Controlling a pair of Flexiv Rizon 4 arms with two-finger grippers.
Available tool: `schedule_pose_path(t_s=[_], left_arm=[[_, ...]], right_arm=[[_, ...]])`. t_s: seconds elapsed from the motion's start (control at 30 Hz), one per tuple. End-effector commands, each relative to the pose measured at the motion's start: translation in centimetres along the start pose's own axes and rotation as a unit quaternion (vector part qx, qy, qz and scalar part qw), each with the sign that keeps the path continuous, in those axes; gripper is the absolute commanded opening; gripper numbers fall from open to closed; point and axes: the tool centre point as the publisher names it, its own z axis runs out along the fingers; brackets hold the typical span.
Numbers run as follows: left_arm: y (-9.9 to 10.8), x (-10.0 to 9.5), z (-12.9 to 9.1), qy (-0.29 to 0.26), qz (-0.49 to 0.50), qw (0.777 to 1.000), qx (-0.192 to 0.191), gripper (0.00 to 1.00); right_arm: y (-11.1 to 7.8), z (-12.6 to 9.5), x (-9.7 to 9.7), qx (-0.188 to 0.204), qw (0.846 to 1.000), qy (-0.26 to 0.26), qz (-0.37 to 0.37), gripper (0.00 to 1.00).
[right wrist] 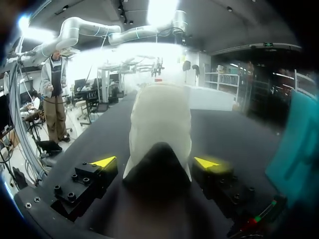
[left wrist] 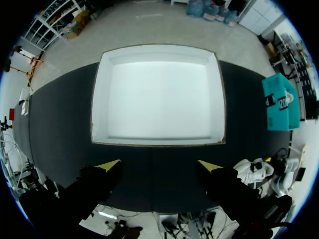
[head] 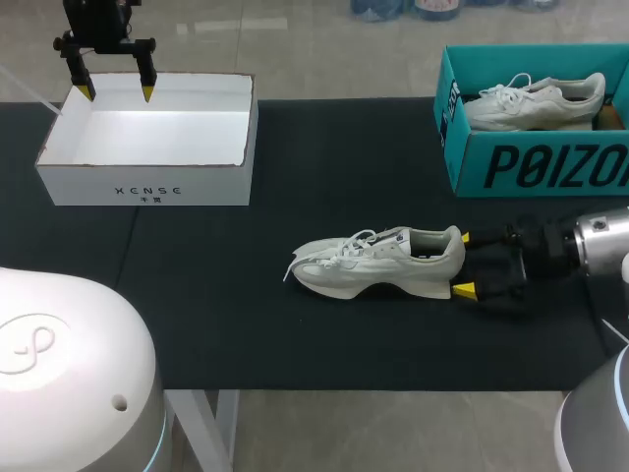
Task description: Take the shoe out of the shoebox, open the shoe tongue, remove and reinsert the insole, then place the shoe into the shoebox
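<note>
Shoe point(head: 378, 264): upright on table point(head: 226, 315), mid, well apart from white shoebox point(head: 147, 182).
R tool point(head: 464, 264): open, fingers flanking heel, gaps both sides.
L tool point(head: 117, 92): open, over shoebox.
Teal box point(head: 550, 162) w/ 2nd shoe point(head: 536, 103), far right.

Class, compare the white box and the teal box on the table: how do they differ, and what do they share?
The white box is empty; the teal box holds a pale shoe. The white box sits at the table's left, with the left gripper above it; the teal box sits at the right. Both are open-topped and stand on the black mat.
</note>
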Motion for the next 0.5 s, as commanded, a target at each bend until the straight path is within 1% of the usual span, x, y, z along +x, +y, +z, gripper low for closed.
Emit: schedule_pose_path(t_s=[0.03,0.5], left_arm=[[0.0,0.0,0.0,0.000,0.000,1.000,0.000,1.00],[0.0,0.0,0.0,0.000,0.000,1.000,0.000,1.00]], right_arm=[[-0.4,1.0,-0.5,-0.004,1.000,0.004,0.000,1.00],[-0.5,2.4,-0.5,-0.012,1.000,0.009,0.000,1.00]])
